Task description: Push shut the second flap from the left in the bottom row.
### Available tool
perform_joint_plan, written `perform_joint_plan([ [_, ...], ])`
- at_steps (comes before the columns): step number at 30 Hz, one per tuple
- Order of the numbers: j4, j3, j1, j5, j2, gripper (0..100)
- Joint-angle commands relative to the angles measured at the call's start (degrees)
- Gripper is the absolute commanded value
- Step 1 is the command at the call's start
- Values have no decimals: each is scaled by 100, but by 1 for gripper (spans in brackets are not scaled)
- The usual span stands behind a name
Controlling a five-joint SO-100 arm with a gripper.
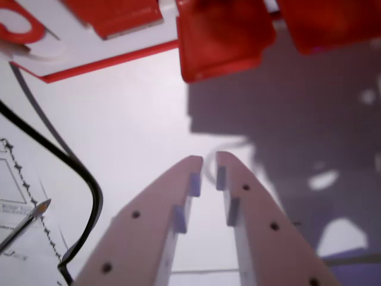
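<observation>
pale gripper point(209, 159) filled the lower frame, its jaws nearly closed with a thin gap and nothing held, tips hovering above the white table point(137, 119) and well short of the flap point(223, 42). to push well, i judged it should keep the jaws together as one blunt tip, advance toward the flap's near edge and press squarely at its middle so it would not slip sideways. flap was a glossy red square, blurred, jutting from the red-edged board point(113, 56) at top centre, between neighbouring red flaps.
</observation>
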Motion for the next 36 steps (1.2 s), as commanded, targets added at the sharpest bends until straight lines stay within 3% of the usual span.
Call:
perform_joint_plan([
  [1, -123, -633, -18, 26, 53, 2],
  [36, -1178, -1687, 264, -229, -1011, 2],
])
